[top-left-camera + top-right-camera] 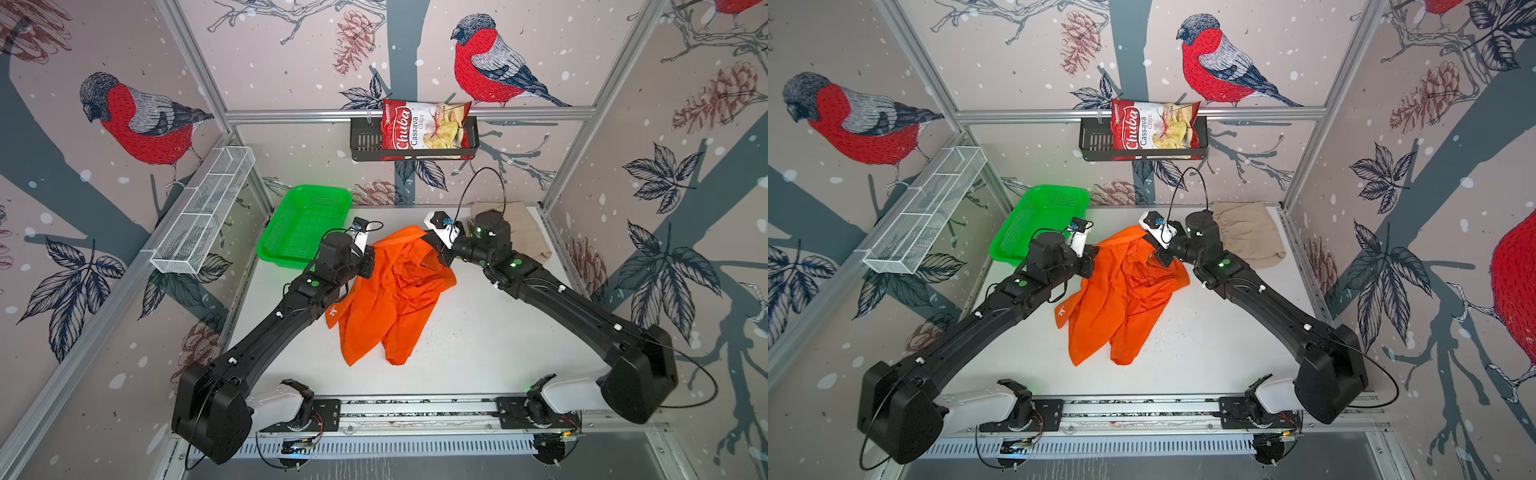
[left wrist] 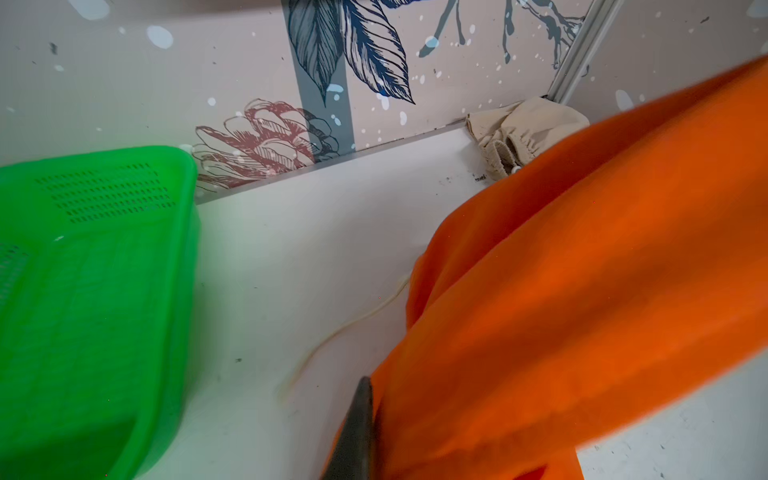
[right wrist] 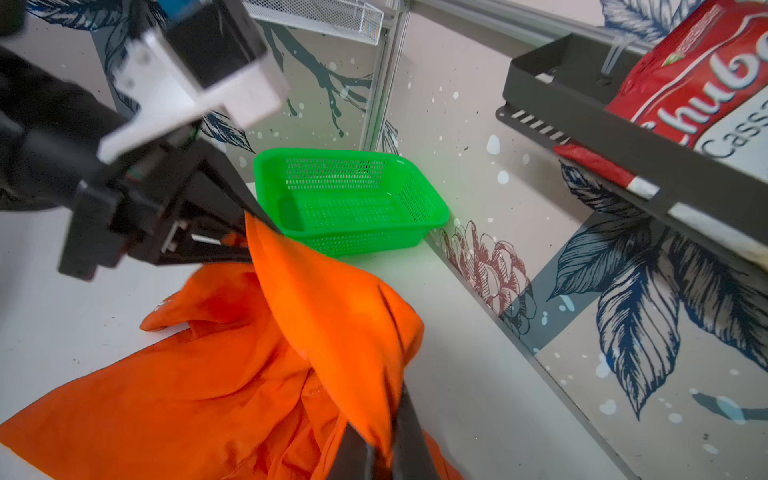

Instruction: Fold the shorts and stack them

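Observation:
The orange shorts (image 1: 390, 299) (image 1: 1117, 299) hang crumpled in the middle of the white table, their upper edge lifted between my two grippers and the legs trailing on the surface. My left gripper (image 1: 371, 254) (image 1: 1093, 254) (image 3: 253, 232) is shut on one upper corner; in the left wrist view only one finger (image 2: 357, 428) shows beside the orange cloth (image 2: 582, 291). My right gripper (image 1: 434, 255) (image 1: 1156, 259) (image 3: 382, 453) is shut on the other corner of the orange cloth (image 3: 208, 395). The beige shorts (image 1: 1246, 237) (image 1: 528, 224) (image 2: 519, 133) lie folded at the back right corner.
A green mesh basket (image 1: 320, 188) (image 1: 1059, 189) (image 3: 353, 151) stands at the back left of the table. On the back wall a black shelf (image 1: 361, 145) holds a chips bag (image 1: 424, 129). A white wire rack (image 1: 203, 216) hangs on the left wall.

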Available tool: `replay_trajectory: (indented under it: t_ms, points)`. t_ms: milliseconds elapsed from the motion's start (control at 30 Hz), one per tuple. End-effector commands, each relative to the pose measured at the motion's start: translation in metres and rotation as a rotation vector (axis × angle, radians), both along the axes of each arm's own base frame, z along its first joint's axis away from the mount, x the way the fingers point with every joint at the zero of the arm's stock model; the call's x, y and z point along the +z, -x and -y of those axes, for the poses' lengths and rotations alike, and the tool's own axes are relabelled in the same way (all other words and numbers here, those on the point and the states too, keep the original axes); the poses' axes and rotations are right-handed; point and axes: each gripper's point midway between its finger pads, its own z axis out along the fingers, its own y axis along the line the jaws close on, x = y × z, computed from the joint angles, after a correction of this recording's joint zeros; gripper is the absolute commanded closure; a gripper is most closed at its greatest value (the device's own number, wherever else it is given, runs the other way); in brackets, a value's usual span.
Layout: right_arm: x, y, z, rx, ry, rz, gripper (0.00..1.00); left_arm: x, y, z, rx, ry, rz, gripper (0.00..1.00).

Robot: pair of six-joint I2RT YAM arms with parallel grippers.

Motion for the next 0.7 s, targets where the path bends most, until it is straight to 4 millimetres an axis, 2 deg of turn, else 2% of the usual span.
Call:
replay_trajectory:
  t_ms: [0,167,333,467,667]
  points:
    - [0.023,0.006,0.004,0.009,-0.006,0.039,0.99,-0.007,-0.001,0.009,-0.026,0.079,0.007,0.84]
    - [0.048,0.009,0.004,0.007,-0.031,0.033,1.0,-0.036,0.009,0.022,-0.109,0.114,-0.019,0.67]
    - [0.076,0.014,0.008,0.002,-0.073,0.044,1.0,-0.061,0.009,0.02,-0.099,0.096,-0.028,0.5]
    - [0.091,0.018,0.01,0.003,-0.081,0.061,1.0,-0.073,0.005,0.019,-0.105,0.06,-0.003,0.39]
    - [0.115,0.025,0.018,0.001,-0.073,0.111,1.0,-0.089,-0.007,0.012,-0.077,-0.032,0.023,0.37]
